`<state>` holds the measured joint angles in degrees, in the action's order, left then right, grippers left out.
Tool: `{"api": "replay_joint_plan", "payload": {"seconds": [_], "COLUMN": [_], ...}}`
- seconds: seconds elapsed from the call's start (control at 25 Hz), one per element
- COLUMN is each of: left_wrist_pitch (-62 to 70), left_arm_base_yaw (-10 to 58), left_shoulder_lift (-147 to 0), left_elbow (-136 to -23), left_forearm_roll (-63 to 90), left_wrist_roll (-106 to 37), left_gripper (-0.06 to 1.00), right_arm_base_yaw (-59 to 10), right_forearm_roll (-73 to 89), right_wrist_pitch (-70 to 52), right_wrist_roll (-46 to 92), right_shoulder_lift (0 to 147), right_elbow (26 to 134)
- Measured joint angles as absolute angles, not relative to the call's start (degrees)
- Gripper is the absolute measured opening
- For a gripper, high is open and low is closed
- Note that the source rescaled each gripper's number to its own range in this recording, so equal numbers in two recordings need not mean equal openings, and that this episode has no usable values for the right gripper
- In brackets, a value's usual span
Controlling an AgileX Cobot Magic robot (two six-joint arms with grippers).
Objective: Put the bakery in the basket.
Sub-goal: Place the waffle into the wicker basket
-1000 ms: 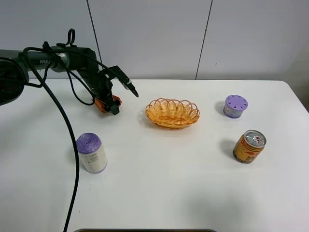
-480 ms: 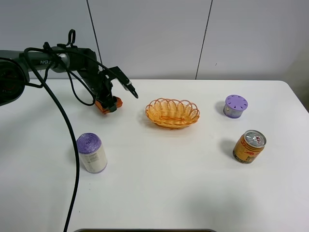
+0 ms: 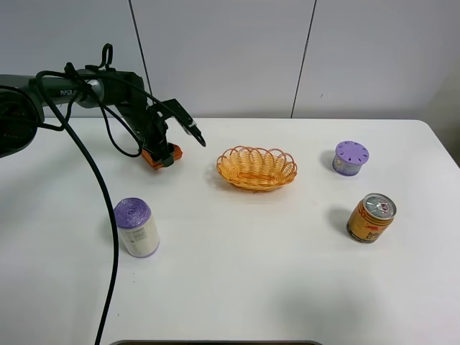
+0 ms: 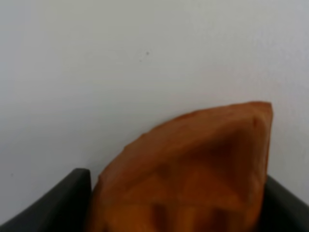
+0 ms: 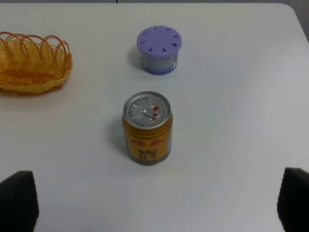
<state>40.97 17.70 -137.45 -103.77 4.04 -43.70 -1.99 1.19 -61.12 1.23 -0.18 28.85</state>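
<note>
1. The left gripper (image 3: 164, 152) pinches the bakery (image 4: 193, 164), a gridded orange-brown wedge, between 2 dark fingers.
2. The wedge is held left of the woven, loop-rimmed oval basket (image 3: 256, 180), apart from it.
3. The right gripper (image 5: 157, 208) is spread wide.

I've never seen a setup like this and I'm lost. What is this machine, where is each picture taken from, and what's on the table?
It is a robot with two arms, each ending in a gripper, a two-fingered clamp. The wide picture comes from a camera mounted high over the white table; it shows the left gripper, left of the basket, and a white roll. The other two come from cameras on the wrists. The left one, very close, shows the orange-brown pastry clamped between dark fingers. The right one looks past the open right gripper at a drink can and a purple-lidded jar.
</note>
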Motion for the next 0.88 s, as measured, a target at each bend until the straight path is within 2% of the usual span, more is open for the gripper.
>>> {"api": "replay_joint_plan", "payload": {"seconds": [0.44, 0.88], "left_wrist_pitch": [42.38, 42.2], "left_arm_base_yaw": [17.7, 19.99], "left_shoulder_lift": [-135.54, -123.05], "left_elbow": [-103.71, -103.71], "left_forearm_roll": [3.13, 2.75], "left_wrist_roll": [-41.54, -31.28], "left_gripper": [0.08, 0.08], "right_arm_base_yaw": [-1.99, -1.99], "right_forearm_roll": [1.19, 1.19], "right_wrist_pitch": [-61.12, -61.12], "right_wrist_roll": [1.23, 1.23], "right_shoulder_lift": [-0.18, -0.18], "right_elbow": [28.85, 28.85]}}
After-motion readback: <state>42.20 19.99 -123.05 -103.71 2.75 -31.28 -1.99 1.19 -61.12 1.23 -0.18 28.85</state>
